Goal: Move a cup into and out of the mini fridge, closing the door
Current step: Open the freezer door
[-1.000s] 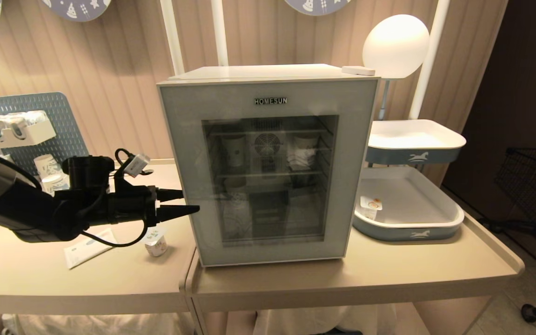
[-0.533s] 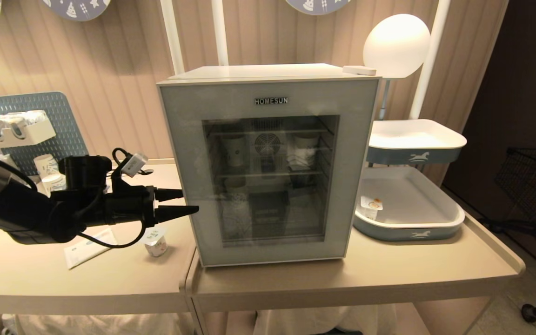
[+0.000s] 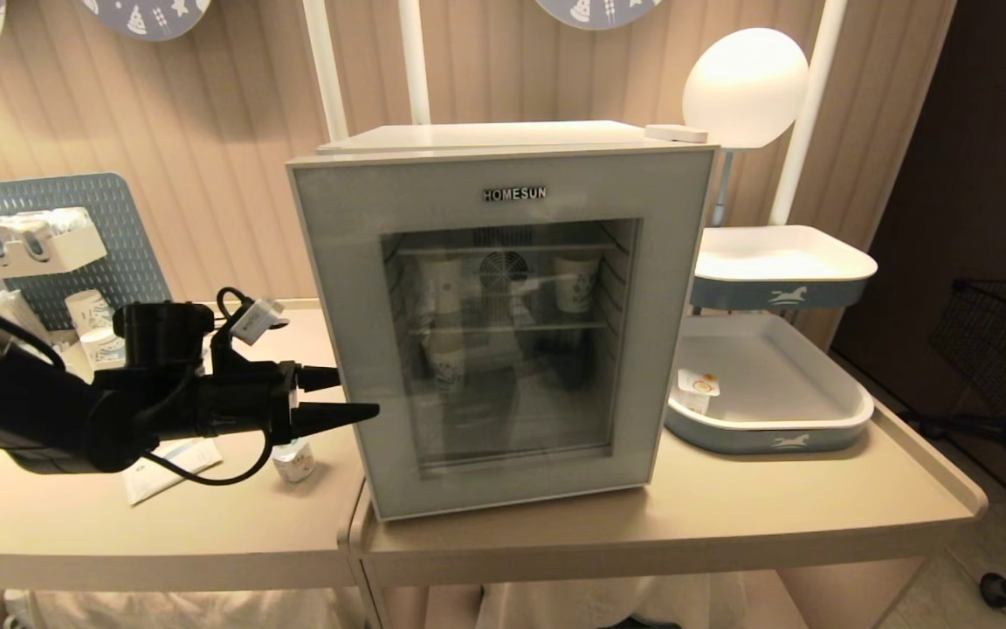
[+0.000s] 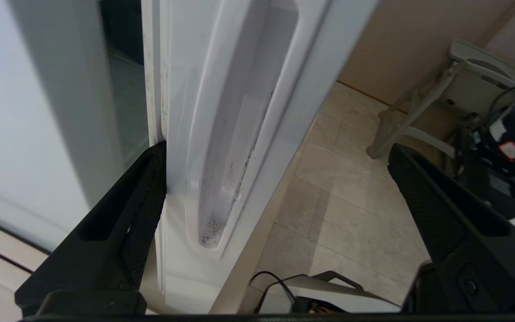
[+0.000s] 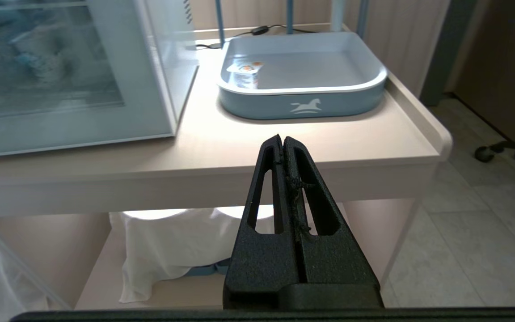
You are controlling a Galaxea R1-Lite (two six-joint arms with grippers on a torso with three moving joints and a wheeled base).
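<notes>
A: One cup (image 3: pixel 293 458), a small squat tub with a flat white lid, stands on the counter (image 3: pixel 162 524) just left of the mini fridge (image 3: pixel 503 314), directly under the left end effector (image 3: pixel 347 395).

B: What has changed?

A: A second ago the door (image 3: pixel 503 201) lay flush with the cabinet. Now its left edge sits nearer and lower in the head view, so it has swung slightly ajar. The left wrist view shows a dark gap between the cabinet and the door's white inner rim (image 4: pixel 221 134). I judge the opening step has begun, with the cup's move inside not yet started.

B: And the end effectors?

A: The left one is spread wide; one finger (image 4: pixel 119 232) is tucked behind the door's left edge, the other is well clear on the near side. It pinches nothing. The right end effector (image 5: pixel 283 147) has its fingers pressed together, empty, hanging off the near edge of the counter.

B: Anything hard to make out?

A: The cup's lid is partly hidden by the arm. Behind the glass, taller paper cups on wire shelves show only dimly through reflections. A similar tub (image 3: pixel 695 389) with an orange mark sits in a blue tray (image 3: pixel 774 437) to the right.
</notes>
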